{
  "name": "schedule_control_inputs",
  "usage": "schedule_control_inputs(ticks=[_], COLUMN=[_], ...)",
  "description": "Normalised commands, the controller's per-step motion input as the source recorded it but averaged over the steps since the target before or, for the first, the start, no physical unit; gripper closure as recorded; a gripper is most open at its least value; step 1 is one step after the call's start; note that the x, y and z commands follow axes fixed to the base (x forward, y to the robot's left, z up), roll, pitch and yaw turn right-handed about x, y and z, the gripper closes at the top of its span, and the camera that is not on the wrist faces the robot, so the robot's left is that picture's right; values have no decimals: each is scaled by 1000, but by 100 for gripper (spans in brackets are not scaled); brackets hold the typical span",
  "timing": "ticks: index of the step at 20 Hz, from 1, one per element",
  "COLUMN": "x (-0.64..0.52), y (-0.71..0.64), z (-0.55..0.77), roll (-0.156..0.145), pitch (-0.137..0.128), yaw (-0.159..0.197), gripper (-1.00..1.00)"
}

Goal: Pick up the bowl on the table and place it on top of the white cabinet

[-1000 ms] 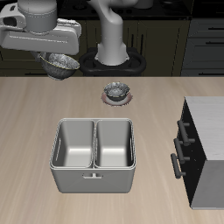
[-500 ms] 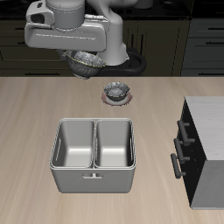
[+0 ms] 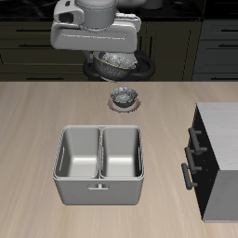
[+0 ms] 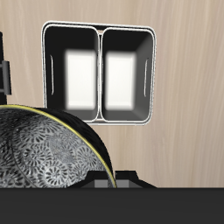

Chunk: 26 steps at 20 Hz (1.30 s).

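Holding the bowl [image 3: 115, 64] aloft, the jaws [image 3: 113, 58] are clamped on it high above the counter [image 3: 37, 121].

The bowl hangs just under the gripper body, tilted, clear of every surface; in the wrist view its speckled inside [image 4: 44, 157] fills the space right beside the jaws, with a thin yellowish line along its rim. Lower than the jaws and a little toward the cabinet's side sits the twin bowl [image 3: 123, 96] on its pinkish disc [image 3: 122, 105]. Farther forward from the jaws stands the grey two-compartment basin [image 3: 99, 164], both wells seen from above in the wrist view [image 4: 101, 72]. The white cabinet [image 3: 221, 139] stands well apart from the jaws, off to the side at the counter's edge, its top bare.
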Motion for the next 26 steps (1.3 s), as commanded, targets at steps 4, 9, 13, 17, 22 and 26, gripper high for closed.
schedule_control_inputs(ticks=[4, 9, 13, 17, 22, 26], x=[18, 80, 80, 28, -27, -25], y=[565, 324, 372, 496, 455, 495], z=[-26, 38, 54, 31, -33, -92], roll=[18, -16, 33, 19, 42, 41], pitch=[5, -17, 5, -12, -5, 6], yaw=[-1, -6, -22, 0, 19, 19], gripper=[100, 100, 100, 100, 100, 100])
